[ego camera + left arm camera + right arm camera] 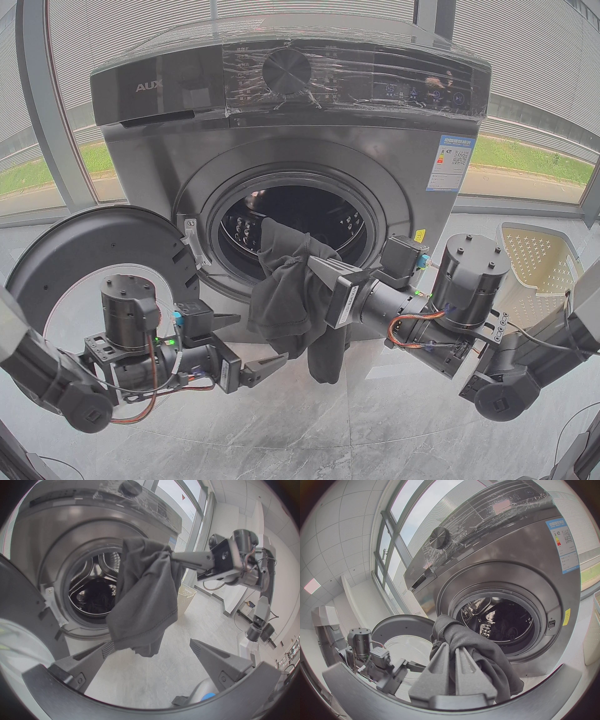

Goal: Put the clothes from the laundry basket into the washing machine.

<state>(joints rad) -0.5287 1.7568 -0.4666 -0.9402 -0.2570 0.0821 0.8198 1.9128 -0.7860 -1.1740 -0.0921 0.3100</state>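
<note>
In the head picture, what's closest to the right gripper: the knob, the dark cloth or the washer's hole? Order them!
1. The dark cloth, pinched in the right gripper.
2. The washer's hole, just behind it.
3. The knob, up top.

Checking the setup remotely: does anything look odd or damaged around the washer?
Only one thing: crinkled clear film is stretched over the control panel, like unpeeled wrapping. The dark garment hanging from the right tool before the drum opening is held, not spilled.
</note>
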